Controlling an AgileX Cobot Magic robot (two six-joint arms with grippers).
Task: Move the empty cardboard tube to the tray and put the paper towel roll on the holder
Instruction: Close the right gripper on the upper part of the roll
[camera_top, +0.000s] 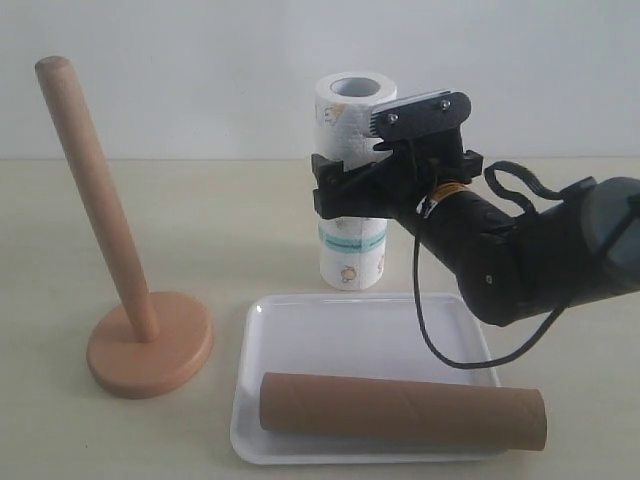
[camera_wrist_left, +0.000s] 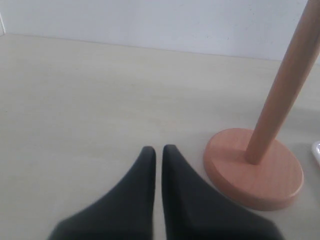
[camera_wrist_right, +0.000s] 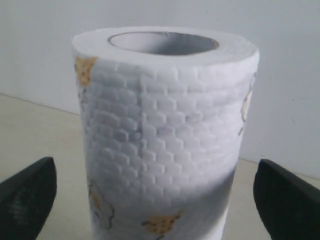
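One paper towel roll (camera_top: 350, 258) stands upright on the table (camera_top: 230, 220), beyond the tray at mid-scene, with its hollow core facing up. One right gripper (camera_wrist_right: 152, 170) faces it at about mid-height, jaws spread wide and holding nothing. I cannot tell whether the pads flank the roll or sit just short of it. One empty cardboard tube (camera_top: 400, 408) lies across the near part of the single tray (camera_top: 360, 320), its right end jutting past the rim. That half of the task looks done, and the step in hand is grasping the roll. Next, I judge, the jaws must close on the soft roll without crushing it and lift it above the rounded post top. They then carry it left and line the core over the one holder (camera_top: 150, 345), standing bare at left. One left gripper (camera_wrist_left: 155, 150) rests closed and empty near the holder's base.
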